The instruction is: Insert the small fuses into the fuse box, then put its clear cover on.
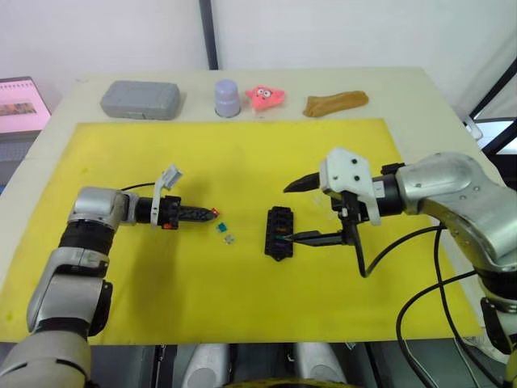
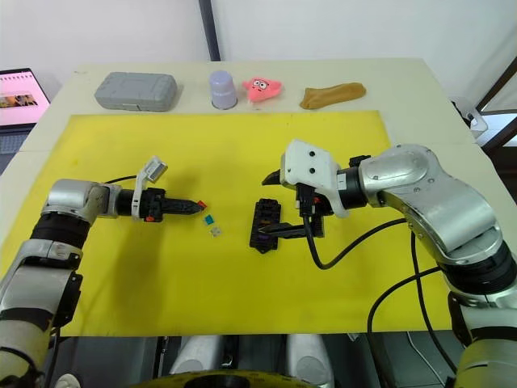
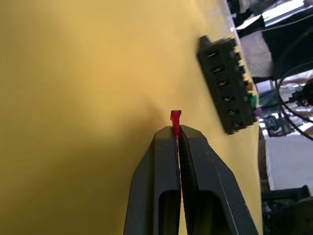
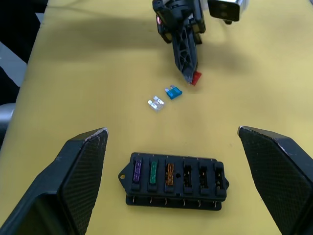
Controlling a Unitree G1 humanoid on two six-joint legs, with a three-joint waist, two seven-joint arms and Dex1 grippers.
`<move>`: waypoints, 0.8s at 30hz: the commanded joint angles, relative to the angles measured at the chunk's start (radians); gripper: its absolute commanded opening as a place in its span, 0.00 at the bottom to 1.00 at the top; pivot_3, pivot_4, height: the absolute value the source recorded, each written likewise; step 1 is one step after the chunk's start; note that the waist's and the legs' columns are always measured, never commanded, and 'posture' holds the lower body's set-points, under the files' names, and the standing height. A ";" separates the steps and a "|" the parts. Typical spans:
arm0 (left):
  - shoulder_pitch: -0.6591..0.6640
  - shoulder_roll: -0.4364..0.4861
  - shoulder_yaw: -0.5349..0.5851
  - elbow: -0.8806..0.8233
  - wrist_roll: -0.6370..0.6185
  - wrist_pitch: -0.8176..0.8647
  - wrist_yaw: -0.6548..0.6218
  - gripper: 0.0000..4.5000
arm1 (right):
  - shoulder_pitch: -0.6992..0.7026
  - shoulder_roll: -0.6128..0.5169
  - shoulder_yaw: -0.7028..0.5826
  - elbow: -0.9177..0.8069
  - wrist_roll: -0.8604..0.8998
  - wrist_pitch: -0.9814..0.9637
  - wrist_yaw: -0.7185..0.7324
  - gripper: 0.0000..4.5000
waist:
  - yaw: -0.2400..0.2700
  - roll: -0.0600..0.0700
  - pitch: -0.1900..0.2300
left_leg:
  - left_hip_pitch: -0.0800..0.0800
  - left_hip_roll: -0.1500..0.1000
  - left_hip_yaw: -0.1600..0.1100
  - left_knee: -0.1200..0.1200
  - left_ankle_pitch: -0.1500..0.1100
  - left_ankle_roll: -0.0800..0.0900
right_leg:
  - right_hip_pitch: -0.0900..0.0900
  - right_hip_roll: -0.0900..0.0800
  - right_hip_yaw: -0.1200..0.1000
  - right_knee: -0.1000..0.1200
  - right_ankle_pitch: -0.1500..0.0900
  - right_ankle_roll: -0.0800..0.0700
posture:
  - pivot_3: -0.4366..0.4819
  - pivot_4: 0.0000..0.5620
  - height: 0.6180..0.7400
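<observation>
Yellow mat (image 1: pixel 242 162): red fuse (image 4: pixel 196 78) in left pincer (image 4: pixel 188 73) (tips pinched).

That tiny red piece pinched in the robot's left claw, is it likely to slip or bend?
The red fuse looks like rigid plastic, so bending seems unlikely. Only its tip shows beyond the left gripper, so it could twist or slip. It is probably very light, like the blue fuse on the mat.
</observation>
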 commanded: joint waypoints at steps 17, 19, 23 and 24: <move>0.339 0.012 0.437 -0.672 -0.467 0.472 0.392 0.02 | -0.048 0.139 -0.084 -0.004 0.198 0.296 -0.203 1.00 | -0.004 -0.001 0.000 | 0.001 0.001 0.000 -0.002 0.001 -0.001 | -0.001 0.000 0.002 0.000 0.000 0.000 | 0.48 0.27 1.00; 0.397 -0.020 0.479 -0.675 -0.482 0.516 0.443 0.02 | -0.044 0.139 -0.085 -0.009 0.203 0.296 -0.206 1.00 | -0.002 0.000 0.000 | 0.001 0.001 0.000 -0.001 0.001 -0.001 | -0.001 0.000 0.002 0.000 0.000 0.000 | 0.48 0.27 1.00; 0.440 -0.078 0.493 -0.632 -0.470 0.520 0.525 0.02 | -0.044 0.142 -0.073 -0.006 0.205 0.285 -0.208 1.00 | 0.008 -0.001 0.000 | 0.001 0.000 -0.001 -0.001 0.001 -0.002 | 0.001 -0.001 0.002 0.000 0.000 0.000 | 0.48 0.27 1.00; 0.443 -0.086 0.490 -0.625 -0.469 0.516 0.540 0.02 | -0.045 0.141 -0.070 -0.005 0.204 0.282 -0.207 1.00 | 0.007 -0.001 0.000 | 0.001 0.000 -0.001 -0.001 0.001 -0.002 | 0.001 -0.001 0.001 -0.001 0.000 0.000 | 0.48 0.27 1.00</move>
